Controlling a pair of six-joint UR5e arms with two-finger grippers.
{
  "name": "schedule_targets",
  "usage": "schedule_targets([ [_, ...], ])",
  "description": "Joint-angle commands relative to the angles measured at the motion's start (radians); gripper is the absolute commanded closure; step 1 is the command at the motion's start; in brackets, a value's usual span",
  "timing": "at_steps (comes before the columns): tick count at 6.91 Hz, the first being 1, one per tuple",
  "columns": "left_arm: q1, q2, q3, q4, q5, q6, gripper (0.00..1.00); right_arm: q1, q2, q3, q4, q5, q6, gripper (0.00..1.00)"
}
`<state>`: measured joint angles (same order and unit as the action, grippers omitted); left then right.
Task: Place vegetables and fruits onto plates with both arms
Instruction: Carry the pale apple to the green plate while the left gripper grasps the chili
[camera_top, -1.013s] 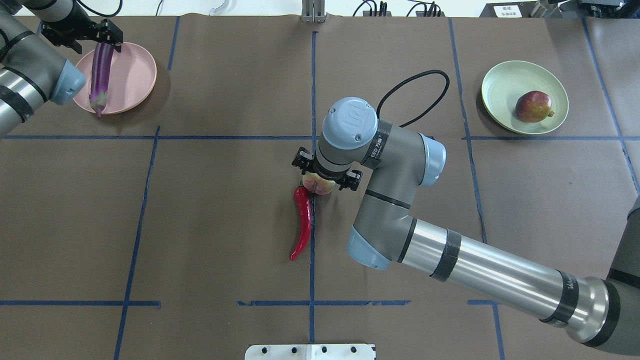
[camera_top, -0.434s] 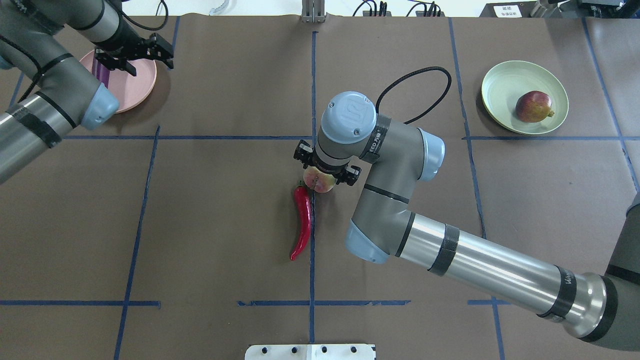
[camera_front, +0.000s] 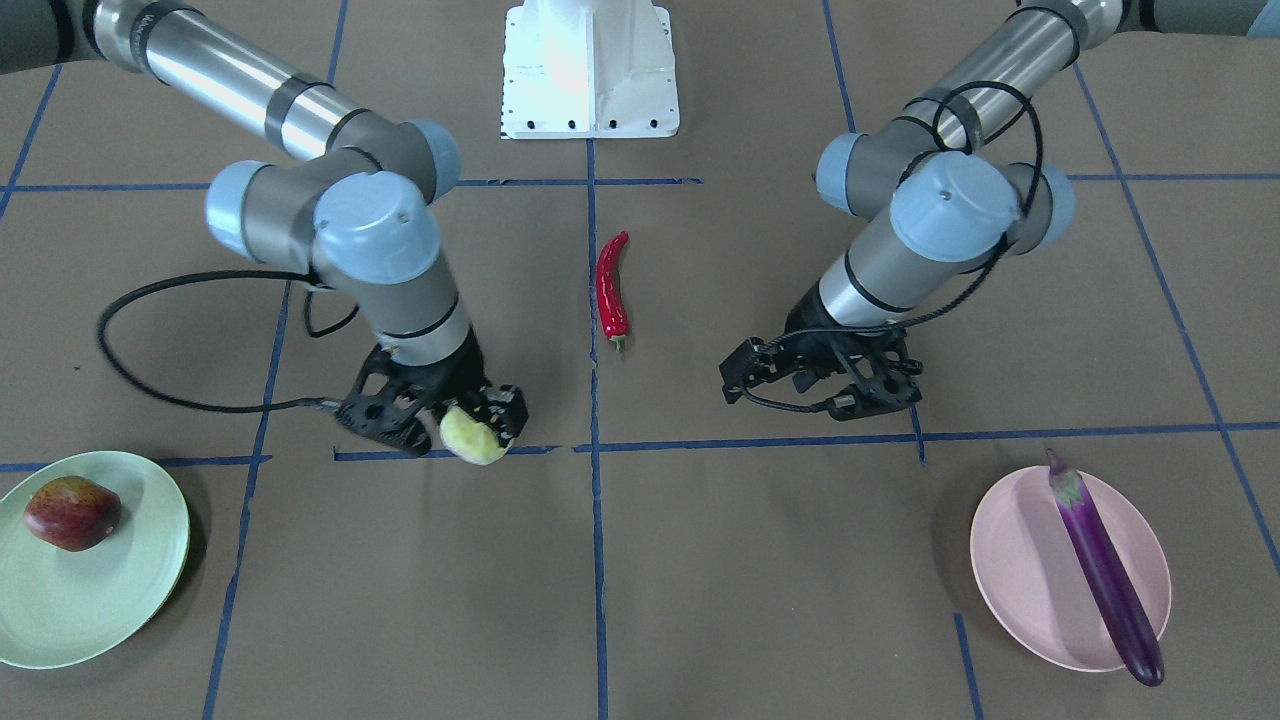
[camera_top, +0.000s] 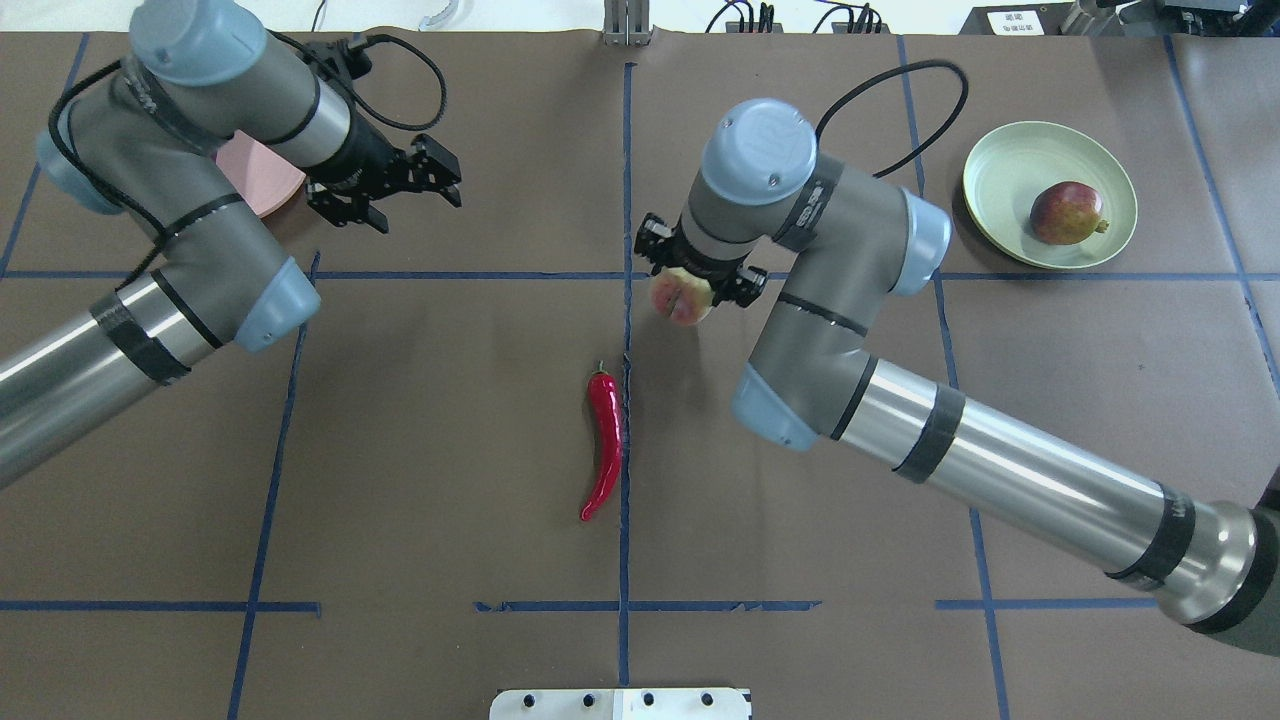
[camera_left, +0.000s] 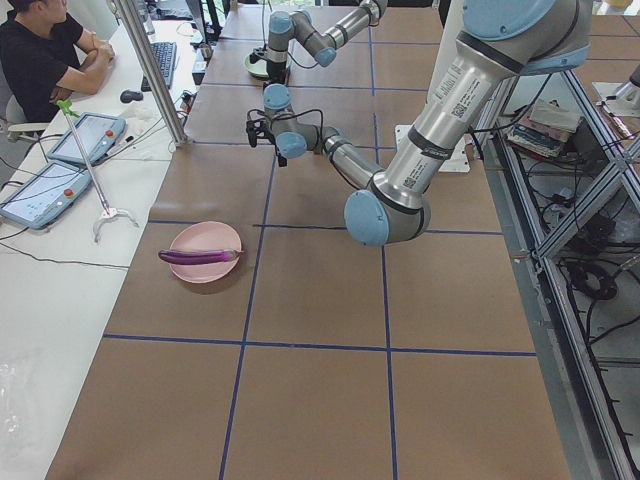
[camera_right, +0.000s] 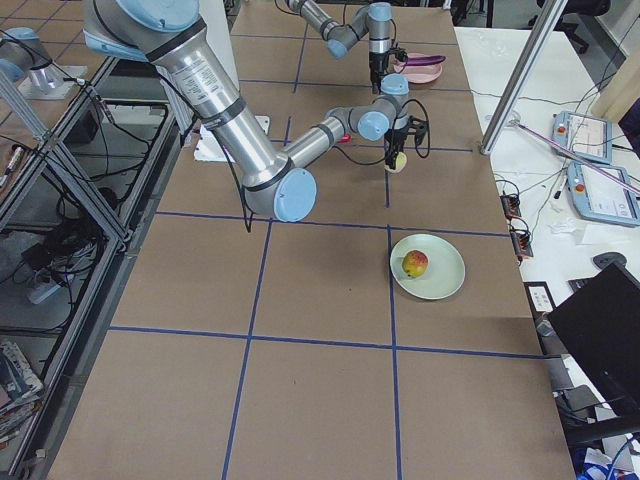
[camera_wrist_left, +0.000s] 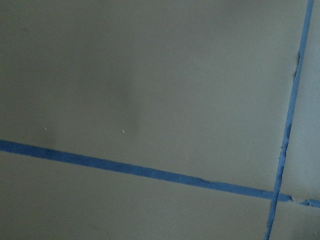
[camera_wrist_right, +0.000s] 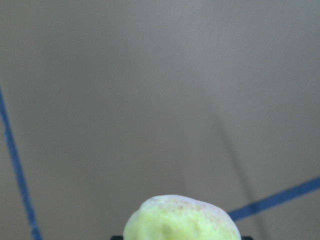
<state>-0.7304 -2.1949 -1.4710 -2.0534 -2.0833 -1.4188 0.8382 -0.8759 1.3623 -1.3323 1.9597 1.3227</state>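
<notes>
Beyond the chili pepper (camera_top: 605, 440), right gripper (camera_top: 697, 278): it is clamped on the yellow-green fruit (camera_top: 680, 297), which hangs above the table just past the chili's stem end, slightly to the robot's right.
Reason for the hold: I judge that the fruit is held up off the table so it can travel to a plate without rolling or dragging on the paper.
Fruit's look: it is round and smooth, pale yellow-green with a pink-red blush on its upper side. The right wrist view shows only its pale dome, low in the frame.
Green plate (camera_top: 990, 160): it is well apart from the chili, on the robot's right. The dark red fruit (camera_top: 1068, 212) lies off-centre on it, so the half nearer the chili is bare, probably room for the second fruit.
Left gripper (camera_top: 385, 190): it holds nothing and its fingers seem spread, though they are seen at a slant. It hangs between the chili and the pink plate (camera_front: 1010, 570).
Eggplant (camera_front: 1105, 570): it lies across the pink plate, well apart from the chili on the robot's left. It is too long for the plate, so its tip passes over the rim.
Chili: it is glossy red and curved, and lies flat beside the blue centre tape, not yet on a plate.
</notes>
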Motion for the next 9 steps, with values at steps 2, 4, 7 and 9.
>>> schedule_targets([
  [2,0.156,-0.064,-0.008,0.115,0.165,-0.015,0.0,0.218,-0.078,-0.135,0.002,0.019,-0.34,1.0],
  [4,0.27,-0.074,0.001,0.121,0.285,-0.015,0.0,0.274,-0.078,-0.257,0.01,-0.083,-0.427,1.0],
  [7,0.281,-0.097,-0.003,0.151,0.285,-0.015,0.01,0.266,-0.112,-0.264,0.01,-0.14,-0.43,0.99],
  [9,0.279,-0.121,-0.014,0.202,0.285,-0.017,0.79,0.239,-0.112,-0.264,0.01,-0.143,-0.43,0.28],
])
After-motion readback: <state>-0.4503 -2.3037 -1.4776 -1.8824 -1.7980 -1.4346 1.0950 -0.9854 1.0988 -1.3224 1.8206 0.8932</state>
